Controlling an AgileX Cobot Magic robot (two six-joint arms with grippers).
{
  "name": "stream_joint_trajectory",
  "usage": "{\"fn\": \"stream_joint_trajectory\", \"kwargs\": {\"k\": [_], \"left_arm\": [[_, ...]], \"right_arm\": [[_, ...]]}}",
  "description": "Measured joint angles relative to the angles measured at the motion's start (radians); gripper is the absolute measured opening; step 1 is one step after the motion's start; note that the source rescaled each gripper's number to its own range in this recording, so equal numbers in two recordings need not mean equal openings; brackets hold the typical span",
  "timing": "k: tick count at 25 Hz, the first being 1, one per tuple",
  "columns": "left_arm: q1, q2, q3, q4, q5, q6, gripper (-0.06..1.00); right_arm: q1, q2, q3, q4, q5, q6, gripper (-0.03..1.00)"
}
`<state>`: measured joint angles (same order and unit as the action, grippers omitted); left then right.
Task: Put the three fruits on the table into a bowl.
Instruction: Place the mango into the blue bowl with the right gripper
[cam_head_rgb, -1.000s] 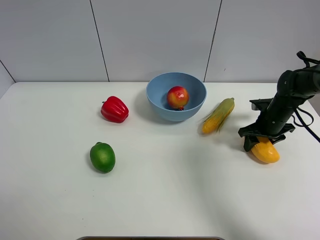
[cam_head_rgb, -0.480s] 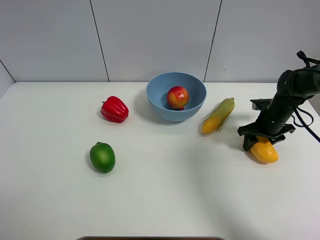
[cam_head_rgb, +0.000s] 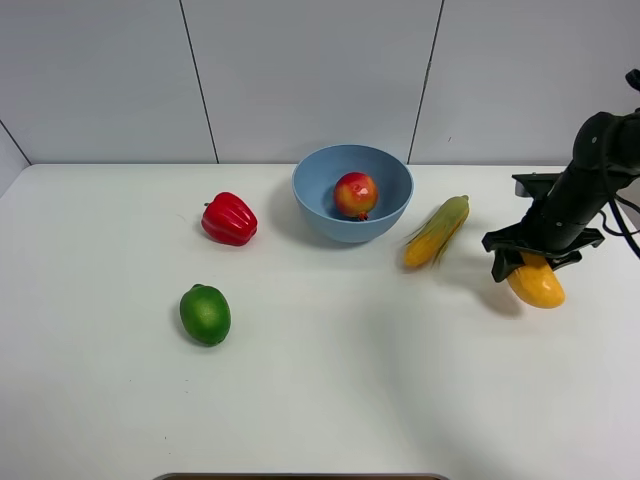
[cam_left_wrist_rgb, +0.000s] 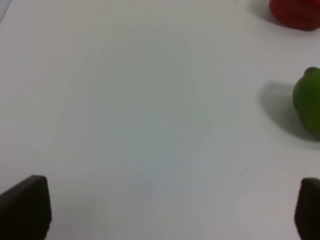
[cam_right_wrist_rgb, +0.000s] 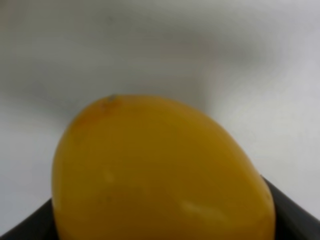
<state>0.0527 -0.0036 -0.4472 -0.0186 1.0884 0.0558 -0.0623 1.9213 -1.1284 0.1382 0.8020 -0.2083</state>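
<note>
The second fruit is judged to be in hand; the pomegranate (cam_head_rgb: 355, 194) is already seen inside the bowl (cam_head_rgb: 338, 232), the mango (cam_head_rgb: 537, 285) is gripped at its upper end by the closed right jaws, and the lime (cam_head_rgb: 205, 314) is left on the table (cam_head_rgb: 330, 400) at about 8 o'clock from the bowl. The mango is found at about 4 o'clock from the bowl, well apart from it; its shadow is cast off to one side, so it is judged to be clear of the table. The left jaws are held wide open over bare table, with nothing between them; the lime is seen near them in the left wrist view.

For the next move a carry toward 10 o'clock is called for; the corn (cam_head_rgb: 436, 231) is laid almost on that line, so height is needed over it and over the bowl's rim before release; the mango is best lowered beside the pomegranate, not onto it.

The mango is held close to the table's 3 o'clock side; open room is offered across the 6 o'clock half; the pepper (cam_head_rgb: 229, 219) is set at 9 o'clock of the bowl, away from the path.
</note>
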Motion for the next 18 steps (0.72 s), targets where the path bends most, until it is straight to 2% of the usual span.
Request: {"fn": "stream_joint_trajectory", "kwargs": {"k": [9, 18], "left_arm": [[0.0, 0.0, 0.0, 0.0, 0.0, 0.0, 1.0], [0.0, 0.0, 0.0, 0.0, 0.0, 0.0, 1.0]], "right_arm": [[0.0, -0.12, 0.0, 0.012, 0.056, 0.001, 0.0], [0.022, -0.195, 0.0, 0.078, 0.081, -0.01, 0.0]]}}
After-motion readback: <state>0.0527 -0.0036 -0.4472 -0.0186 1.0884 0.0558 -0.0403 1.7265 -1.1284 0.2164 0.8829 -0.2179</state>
